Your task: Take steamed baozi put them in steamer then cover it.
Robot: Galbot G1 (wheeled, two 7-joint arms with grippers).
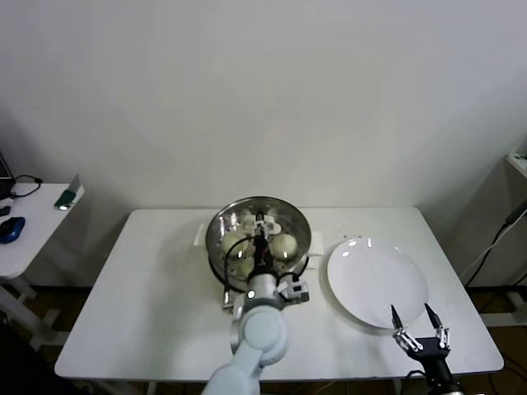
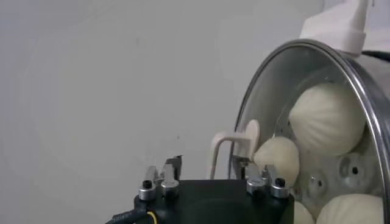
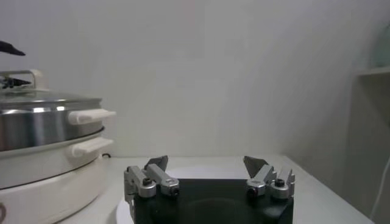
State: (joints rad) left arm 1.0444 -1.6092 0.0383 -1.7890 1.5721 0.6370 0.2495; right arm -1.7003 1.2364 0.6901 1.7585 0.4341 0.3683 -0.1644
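Even, soft indoor light, bright overall; white wall falls to grey in the head view's corners. Small glare spots on the plate [image 1: 377,284] and the steamer [image 1: 258,233] rim. Faint shadows under both. Left wrist view: close buns and rim slightly soft.

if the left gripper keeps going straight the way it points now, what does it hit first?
Most likely the cover on the steamer: the left gripper points level at its handle, fingers open. Depth is unclear; it may already touch.

Left claw [image 1: 262,224] hides cover handle; steamer [image 3: 42,131] cut off at edge.
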